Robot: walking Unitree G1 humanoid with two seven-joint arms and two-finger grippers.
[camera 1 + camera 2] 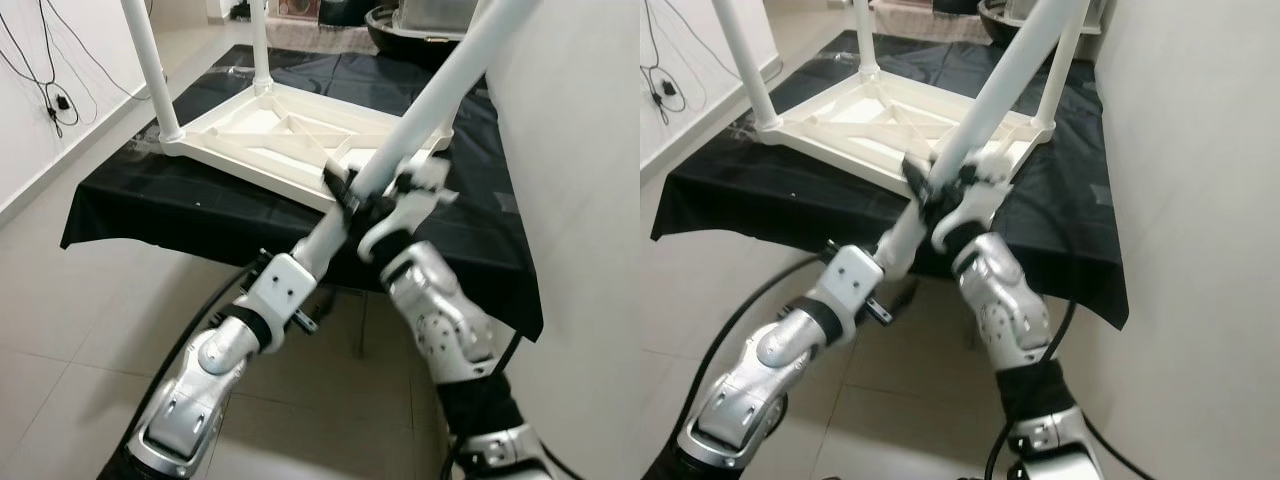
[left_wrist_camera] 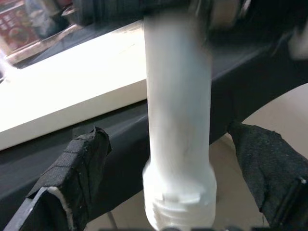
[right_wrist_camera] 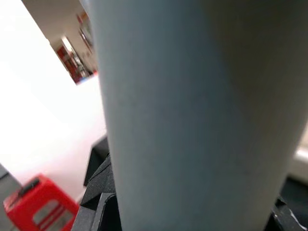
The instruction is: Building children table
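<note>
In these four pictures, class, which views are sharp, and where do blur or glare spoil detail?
Left eye view: fairly sharp, but the loose table leg blurred. Left wrist view: that leg blurs toward its far end, and the upturned tabletop glares white. Right wrist view: the leg is soft, the background washed out.

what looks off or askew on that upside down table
The loose white leg the right gripper holds leans steeply across the upturned tabletop, while the fitted legs stand upright. Its threaded end hangs off the near edge, not in a corner socket.
</note>
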